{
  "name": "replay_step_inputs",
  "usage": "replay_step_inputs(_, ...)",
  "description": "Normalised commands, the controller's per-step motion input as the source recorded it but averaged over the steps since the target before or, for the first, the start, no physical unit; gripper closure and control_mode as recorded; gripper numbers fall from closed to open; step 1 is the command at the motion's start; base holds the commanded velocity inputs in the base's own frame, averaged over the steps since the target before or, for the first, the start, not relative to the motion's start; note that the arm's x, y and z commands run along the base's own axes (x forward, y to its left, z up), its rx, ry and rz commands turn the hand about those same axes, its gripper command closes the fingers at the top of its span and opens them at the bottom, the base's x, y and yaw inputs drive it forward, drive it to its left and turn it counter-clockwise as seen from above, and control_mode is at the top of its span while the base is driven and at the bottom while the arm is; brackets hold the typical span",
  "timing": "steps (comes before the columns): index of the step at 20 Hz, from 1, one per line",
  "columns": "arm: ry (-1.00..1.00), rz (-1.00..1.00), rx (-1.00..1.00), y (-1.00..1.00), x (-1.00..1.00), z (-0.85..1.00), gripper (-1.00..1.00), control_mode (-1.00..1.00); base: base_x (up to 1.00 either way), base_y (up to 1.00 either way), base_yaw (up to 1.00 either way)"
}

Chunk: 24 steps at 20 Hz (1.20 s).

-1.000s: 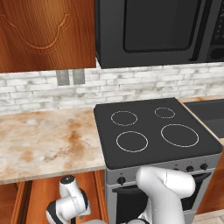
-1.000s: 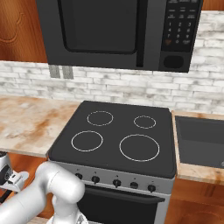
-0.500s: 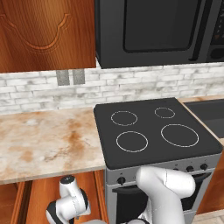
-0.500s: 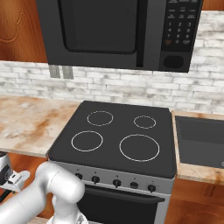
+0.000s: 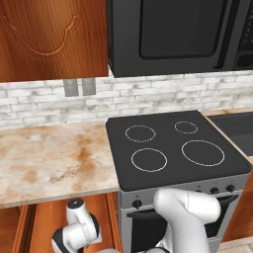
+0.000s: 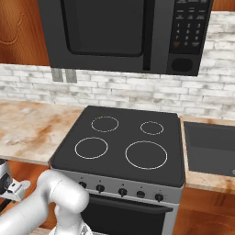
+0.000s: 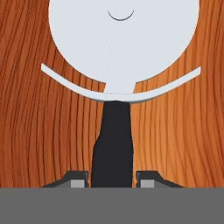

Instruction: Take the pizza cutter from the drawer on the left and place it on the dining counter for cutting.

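Cutter: the cutter is lying flat on the wooden floor of the drawer, its pale wheel blade filling the top of the hand view and its black handle running straight down toward the bottom edge.

Guard: a thin white curved strip is arching across just under the wheel, where the handle is joining it.

Gripper: the gripper is sitting over the handle's lower end – one dark fingertip on each side of it.

Grip: the fingers are not yet closed on the handle, apparently leaving a small gap on both its sides, though the grey band is cutting off the view, so an open grip is only likely.

Arm: in the left base view the arm is bending down below the worktop's front edge, its wrist reaching low in front of the brown cabinets left of the stove.

Stove: the black cooktop with four white rings is sitting beside the marble worktop – a dark microwave is hanging above it.

Wall: white brick is running behind the worktop, with a pair of grey outlets left of the stove.

Sink: a dark sink is lying to the right of the cooktop.
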Motion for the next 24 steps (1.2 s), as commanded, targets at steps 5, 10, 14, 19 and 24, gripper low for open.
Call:
replay_step_inputs(5,-0.03,0.00,0.00,0.00,-0.16,0.48,1.00,-1.00,0.00,0.00,0.00)
replay_step_inputs(10,0.00,0.00,0.00,0.00,-0.18,0.73,1.00,-1.00,0.00,0.00,0.00)
replay_step_inputs(14,0.00,0.00,0.00,0.00,-0.33,0.75,1.00,-1.00,0.00,0.00,0.00)
replay_step_inputs(19,0.00,0.00,0.00,-0.02,-0.45,0.75,1.00,-1.00,0.00,0.00,0.00)
replay_step_inputs(24,0.00,0.00,0.00,-0.11,-0.50,0.78,1.00,-1.00,0.00,0.00,0.00)
